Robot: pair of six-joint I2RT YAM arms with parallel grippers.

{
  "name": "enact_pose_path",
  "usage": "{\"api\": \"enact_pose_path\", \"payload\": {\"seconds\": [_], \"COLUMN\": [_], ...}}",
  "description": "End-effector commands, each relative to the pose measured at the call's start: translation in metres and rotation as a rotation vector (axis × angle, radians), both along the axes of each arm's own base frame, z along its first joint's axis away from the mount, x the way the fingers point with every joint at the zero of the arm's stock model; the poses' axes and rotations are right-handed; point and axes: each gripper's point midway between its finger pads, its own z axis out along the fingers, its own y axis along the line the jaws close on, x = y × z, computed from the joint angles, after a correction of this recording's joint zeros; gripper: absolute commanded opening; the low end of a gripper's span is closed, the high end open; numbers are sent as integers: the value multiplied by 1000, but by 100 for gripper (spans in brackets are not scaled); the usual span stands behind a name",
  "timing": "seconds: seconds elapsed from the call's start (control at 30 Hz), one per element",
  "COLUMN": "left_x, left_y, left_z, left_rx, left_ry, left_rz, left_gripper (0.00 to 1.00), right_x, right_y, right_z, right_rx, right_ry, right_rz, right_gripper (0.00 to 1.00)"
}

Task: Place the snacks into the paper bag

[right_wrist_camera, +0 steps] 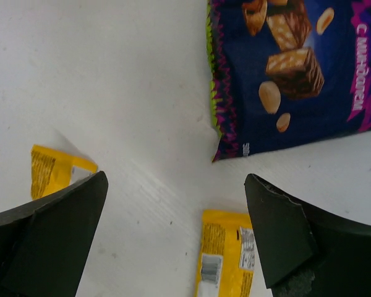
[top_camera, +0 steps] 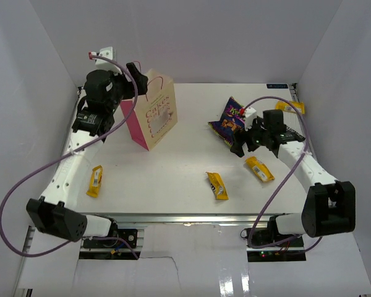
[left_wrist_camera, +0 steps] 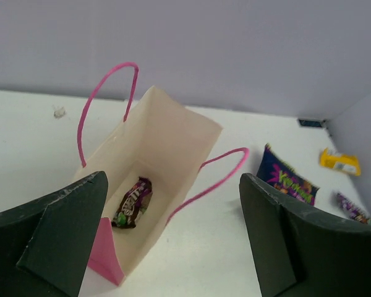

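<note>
White table (top_camera: 173, 204): work surface.

Upright beige paper gift bag with pink sides and pink loop handles (top_camera: 154, 114) stands at rear left, mouth open.

Large purple-blue cookie bag with yellow lettering (top_camera: 230, 119) lies flat at rear right, outside the gift bag.

Left gripper (top_camera: 136, 75) hangs above the gift bag's mouth (left_wrist_camera: 167, 142), jaws wide, holding nothing.

Right gripper (top_camera: 241, 146) sits low over the table just in front of the cookie bag (right_wrist_camera: 297, 74), jaws wide, empty.

Small yellow wrapped bars (top_camera: 217, 185) lie loose on the table: front centre, near left edge, beside right arm, far right corner.

One small dark brown wrapped bar (left_wrist_camera: 133, 203) lies on the gift bag's floor.
</note>
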Motion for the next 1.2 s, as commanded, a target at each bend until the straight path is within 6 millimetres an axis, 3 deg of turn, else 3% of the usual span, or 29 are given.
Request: {"api": "enact_pose_path", "payload": {"seconds": [0.0,0.03,0.07,0.1,0.13,0.17,0.2,0.23,0.27,0.3,0.37,0.4,0.53,0.7,0.8,1.0,1.1,1.13,1.17], "left_x": [-48,-54,-63,-80,-88,-95,-103,-116,-124,-128,-140,-145,-158,-158,-154,-156,-155,-154,-152], "left_y": [11,12,13,16,15,12,8,5,-4,-8,-16,-22,-36,-57,-82,-133,-150,-155,-157], "left_z": [18,-4,-8,0,-4,-23,-26,-22,-27,-41,-48,-63,-83,-97,-113,-135,-146,-152,-155], "left_rx": [-64,-69,-86,-133,-158,-177,-229,-264,-294,-311,-352,-365,-424,-483,-503,-497,-503,-502,-502], "left_ry": [-61,-21,-14,-33,-24,16,30,19,40,75,101,145,207,269,341,413,432,449,450], "left_rz": [9,13,11,11,5,-14,-29,-57,-107,-128,-173,-207,-284,-363,-428,-506,-513,-513,-506], "left_gripper": [98,98,98,98,98,98,98,98,98,98,98,98,98,98,98,98,98,98,98], "right_x": [58,77,91,113,122,132,140,148,156,158,156,153,141,126,121,120,115,113,112], "right_y": [4,16,12,10,12,13,14,18,22,27,39,44,48,28,24,28,30,28,25], "right_z": [30,31,32,30,28,26,24,8,16,12,0,-5,-26,-48,-63,-77,-86,-89,-93], "right_rx": [-143,-173,-220,-278,-299,-313,-329,-343,-334,-335,-345,-365,-405,-478,-508,-499,-475,-471,-461], "right_ry": [-198,-259,-298,-325,-321,-316,-312,-275,-277,-264,-222,-217,-167,-129,-110,-99,-78,-70,-57], "right_rz": [-202,-209,-245,-296,-294,-290,-296,-284,-281,-276,-256,-258,-285,-342,-326,-286,-252,-249,-245], "right_gripper": [97,95,95,93,92,92,92,92,92,92,92,92,93,95,100,80,58,45,39]}}
